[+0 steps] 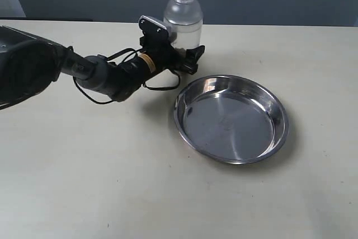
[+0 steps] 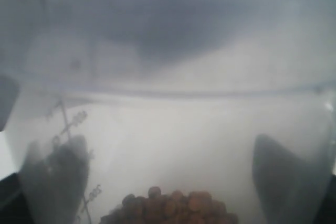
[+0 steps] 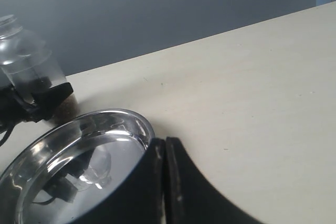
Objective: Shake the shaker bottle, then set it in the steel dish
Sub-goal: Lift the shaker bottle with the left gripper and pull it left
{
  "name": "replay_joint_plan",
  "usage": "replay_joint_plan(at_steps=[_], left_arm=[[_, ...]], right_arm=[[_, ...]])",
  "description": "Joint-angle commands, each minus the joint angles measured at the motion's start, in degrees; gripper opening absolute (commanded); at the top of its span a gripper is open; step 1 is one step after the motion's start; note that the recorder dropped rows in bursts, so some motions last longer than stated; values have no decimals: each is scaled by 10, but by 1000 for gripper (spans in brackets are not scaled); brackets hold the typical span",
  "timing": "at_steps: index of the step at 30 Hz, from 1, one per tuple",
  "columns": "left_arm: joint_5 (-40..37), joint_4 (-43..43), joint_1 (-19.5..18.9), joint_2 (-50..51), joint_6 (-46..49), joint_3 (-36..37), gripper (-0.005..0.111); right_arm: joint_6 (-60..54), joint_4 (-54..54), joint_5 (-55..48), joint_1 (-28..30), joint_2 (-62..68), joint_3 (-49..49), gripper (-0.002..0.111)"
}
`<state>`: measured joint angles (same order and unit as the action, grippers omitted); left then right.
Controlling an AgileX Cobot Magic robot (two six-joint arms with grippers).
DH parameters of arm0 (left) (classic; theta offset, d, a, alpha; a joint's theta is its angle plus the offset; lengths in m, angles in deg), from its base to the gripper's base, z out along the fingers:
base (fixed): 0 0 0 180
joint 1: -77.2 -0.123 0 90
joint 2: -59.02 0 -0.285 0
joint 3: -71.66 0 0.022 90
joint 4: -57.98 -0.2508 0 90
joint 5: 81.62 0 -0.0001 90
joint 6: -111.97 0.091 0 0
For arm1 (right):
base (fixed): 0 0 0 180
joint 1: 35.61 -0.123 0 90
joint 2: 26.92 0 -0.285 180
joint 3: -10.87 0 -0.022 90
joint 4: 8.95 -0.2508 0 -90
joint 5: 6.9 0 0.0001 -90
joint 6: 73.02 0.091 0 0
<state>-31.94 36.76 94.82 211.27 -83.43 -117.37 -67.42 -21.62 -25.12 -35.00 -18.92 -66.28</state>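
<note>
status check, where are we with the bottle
Left end effector straddles bottle base, grip unclear; right end effector shut. Bottle upright on table beside dish, not in it. Nothing between them.

The left arm (image 1: 106, 76) stretches nearly level to the shaker bottle (image 1: 183, 18). The left tool (image 1: 187, 53) straddles the bottle's lower body, fingers (image 2: 58, 177) spread wide on either side; contact is unclear. The right tool (image 3: 164, 182), jaws pressed together, hangs well apart from that bottle.
</note>
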Motion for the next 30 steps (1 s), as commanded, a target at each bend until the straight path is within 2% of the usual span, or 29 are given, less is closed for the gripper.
replay_joint_plan(at_steps=[1,7,12,21,27,30], left_arm=[[-16,-37,2,0,-42,0,2],[-28,-36,-2,-28,-50,33,2],[-56,-24,-29,-68,-51,88,0],[82,-29,-87,-189,-51,256,0],[161,-33,-100,-305,-16,401,0],[166,-12,-100,-383,-13,474,0]], right_arm=[[-4,2,6,-1,-2,-1,-1],[-4,2,6,-1,-2,-1,-1],[-4,2,6,-1,-2,-1,-1],[-4,2,6,-1,-2,-1,-1],[-4,2,6,-1,-2,-1,-1],[-4,2,6,-1,-2,-1,-1]])
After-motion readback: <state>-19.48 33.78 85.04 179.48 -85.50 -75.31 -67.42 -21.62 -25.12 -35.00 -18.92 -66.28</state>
